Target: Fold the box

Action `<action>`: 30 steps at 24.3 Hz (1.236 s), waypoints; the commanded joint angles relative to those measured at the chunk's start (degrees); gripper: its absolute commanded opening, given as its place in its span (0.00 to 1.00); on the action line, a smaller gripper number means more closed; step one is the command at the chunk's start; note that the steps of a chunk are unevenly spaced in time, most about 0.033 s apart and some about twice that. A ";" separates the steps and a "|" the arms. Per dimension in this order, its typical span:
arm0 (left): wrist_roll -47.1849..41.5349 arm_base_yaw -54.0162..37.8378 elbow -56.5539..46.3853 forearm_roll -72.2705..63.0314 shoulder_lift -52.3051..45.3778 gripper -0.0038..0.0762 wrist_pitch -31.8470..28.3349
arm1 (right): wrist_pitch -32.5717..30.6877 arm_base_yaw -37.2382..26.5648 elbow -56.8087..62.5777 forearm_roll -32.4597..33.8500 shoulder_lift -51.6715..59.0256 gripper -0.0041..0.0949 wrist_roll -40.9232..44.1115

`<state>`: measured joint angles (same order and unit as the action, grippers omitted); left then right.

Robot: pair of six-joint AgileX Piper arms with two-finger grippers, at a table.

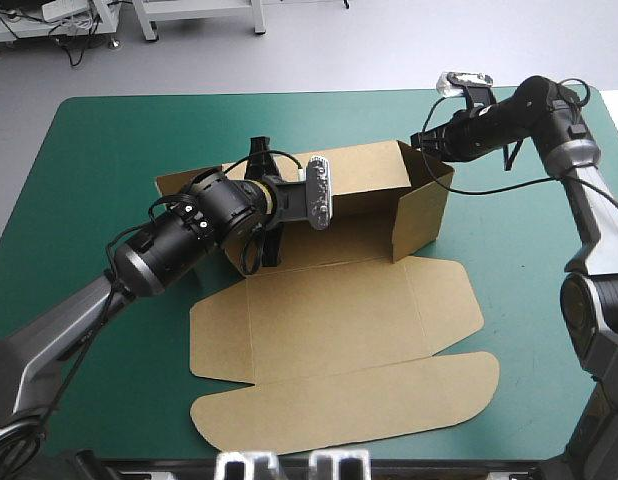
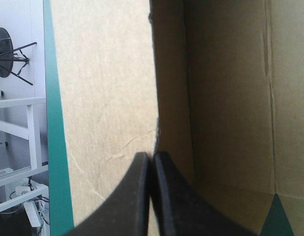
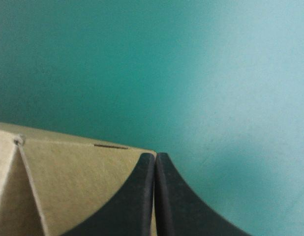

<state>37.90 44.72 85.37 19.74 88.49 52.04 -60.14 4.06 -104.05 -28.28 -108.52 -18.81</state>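
Note:
The brown box [image 1: 339, 330] lies mid-table with its long back wall [image 1: 364, 178] and right end wall raised. Its lid and flaps lie flat toward the front edge. My left gripper [image 1: 259, 152] is at the left end of the back wall. In the left wrist view its black fingers [image 2: 152, 156] are all but shut, pinching the upright board edge [image 2: 153, 73]. My right gripper [image 1: 421, 140] is at the box's far right corner. In the right wrist view it [image 3: 155, 156] is shut on the corner of the board [image 3: 68, 187].
The teal-green cover [image 1: 89, 200] shows on all sides of the box, widest at the left and the far right. The rounded lid edge [image 1: 349, 425] reaches close to the table's front edge.

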 commanded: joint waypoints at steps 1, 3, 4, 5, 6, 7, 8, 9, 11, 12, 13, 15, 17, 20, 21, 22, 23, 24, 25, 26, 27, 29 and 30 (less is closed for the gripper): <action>-1.14 0.26 1.23 0.09 -1.94 0.04 -1.40 | -4.49 0.12 -1.74 -1.02 2.64 0.04 -1.32; -1.14 0.26 1.23 0.09 -1.94 0.04 -1.82 | -9.90 0.12 -1.74 -1.48 2.64 0.04 -3.29; -1.14 0.26 1.23 0.09 -1.94 0.04 -1.95 | -11.23 0.12 -1.74 -2.57 2.87 0.04 -4.57; -1.14 0.26 1.23 0.09 -1.94 0.04 -1.95 | -11.23 0.12 -1.63 -3.00 3.10 0.04 -5.00; -1.14 0.26 1.23 0.09 -1.94 0.04 -1.95 | -10.85 0.12 -1.20 -4.50 3.70 0.04 -6.05; -1.14 0.26 1.23 0.09 -1.94 0.04 -1.95 | -10.29 0.12 -0.73 -5.56 4.26 0.04 -6.94; -1.14 0.26 1.23 0.09 -1.94 0.04 -1.95 | -9.58 0.12 -0.19 -6.25 4.84 0.04 -7.66; -1.14 0.26 1.23 0.09 -1.94 0.04 -1.95 | -8.80 0.12 0.36 -6.61 5.24 0.04 -8.17; -1.14 0.26 1.23 0.09 -1.94 0.04 -1.95 | -6.37 0.12 2.48 -7.32 6.65 0.04 -9.44; -1.14 0.26 1.23 0.09 -1.94 0.04 -1.95 | -4.53 0.12 4.86 -8.14 7.89 0.04 -11.36; -1.14 0.26 1.23 0.09 -1.94 0.04 -1.95 | -2.43 0.12 8.19 -9.03 9.16 0.04 -13.73; -1.14 0.26 1.23 0.09 -1.94 0.04 -1.95 | 1.10 0.12 12.60 -10.20 11.05 0.04 -17.04; -1.14 0.26 1.23 0.09 -1.94 0.04 -1.95 | 5.45 0.12 17.50 -11.92 13.01 0.04 -20.16; -1.14 0.26 1.23 0.09 -1.94 0.04 -1.85 | 14.41 0.12 28.58 -19.89 17.66 0.04 -31.34; -1.14 0.26 1.23 0.23 -1.94 0.04 -1.85 | 15.63 0.12 31.08 -22.38 18.45 0.04 -34.21; -1.14 0.26 1.23 0.23 -1.94 0.04 -1.85 | 17.21 0.12 33.01 -24.48 19.32 0.04 -37.91; -1.14 0.26 1.23 0.23 -1.94 0.04 -1.85 | 19.12 0.12 35.40 -27.43 20.17 0.04 -42.11; -1.14 0.26 1.23 0.23 -1.94 0.04 -1.74 | 21.21 0.12 37.77 -30.78 20.96 0.04 -46.39; -1.14 0.26 1.23 0.23 -1.94 0.04 -1.73 | 22.84 0.12 39.61 -33.71 21.54 0.04 -49.81; -1.14 0.26 1.23 0.23 -1.94 0.04 -1.49 | 24.78 0.12 42.23 -38.02 22.32 0.04 -55.35; -1.14 0.26 1.23 0.23 -1.94 0.04 -1.23 | 26.33 0.12 45.73 -43.52 23.29 0.04 -62.68; -1.25 0.26 1.23 0.23 -1.94 0.04 -1.14 | 26.47 0.12 50.53 -51.66 24.69 0.04 -75.82; -1.37 0.26 1.23 0.23 -1.94 0.04 -1.14 | 26.36 0.12 52.05 -54.53 25.19 0.04 -80.37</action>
<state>37.71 44.72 85.37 19.74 88.49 52.05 -33.94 4.12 -54.11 -72.79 -86.83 -86.59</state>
